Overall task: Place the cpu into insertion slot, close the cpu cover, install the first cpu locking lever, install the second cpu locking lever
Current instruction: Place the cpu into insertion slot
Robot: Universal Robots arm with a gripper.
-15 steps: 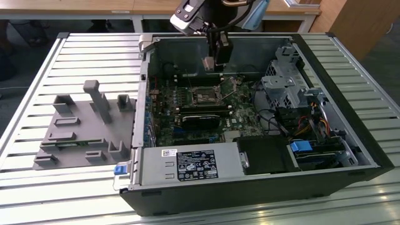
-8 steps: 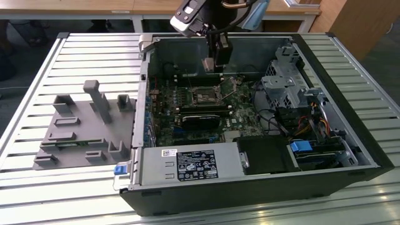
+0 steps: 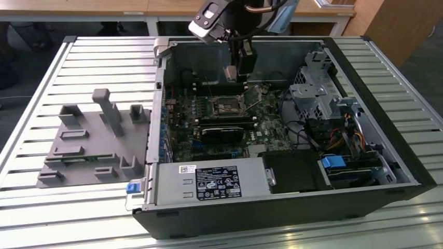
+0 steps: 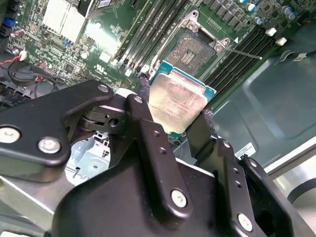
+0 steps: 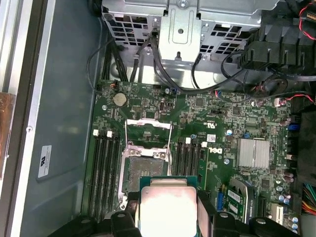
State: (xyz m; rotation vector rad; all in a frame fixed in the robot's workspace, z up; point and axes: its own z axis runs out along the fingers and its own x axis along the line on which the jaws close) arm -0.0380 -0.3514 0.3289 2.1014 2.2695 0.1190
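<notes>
**Trainee:** Panel A. Where is the cpu?

**Operator:** Between the jaws. I read them as closed part-way, pinching two opposite edges of the chip. Its pale metal top faces both wrist cameras, and it hangs in the air, clear of the board.

**Trainee:** Panel B. And the insertion slot?

**Operator:** Beneath the tips of the jaws, apart from the chip. Its dark pin field is bare. The cpu cover is swung up on the far side of the socket from the jaws, and I can see green board through its window. A thin locking lever sticks out sideways from one socket corner.

**Trainee:** Panel C. What surrounds it?

**Operator:** Long narrow memory slots run along both sides of the socket. The motherboard lies flat inside the open computer case, which the jaws reach down into from above. The case rests on the slatted desk. A grey plastic fixture stands beside the case, well away from the jaws.
</notes>
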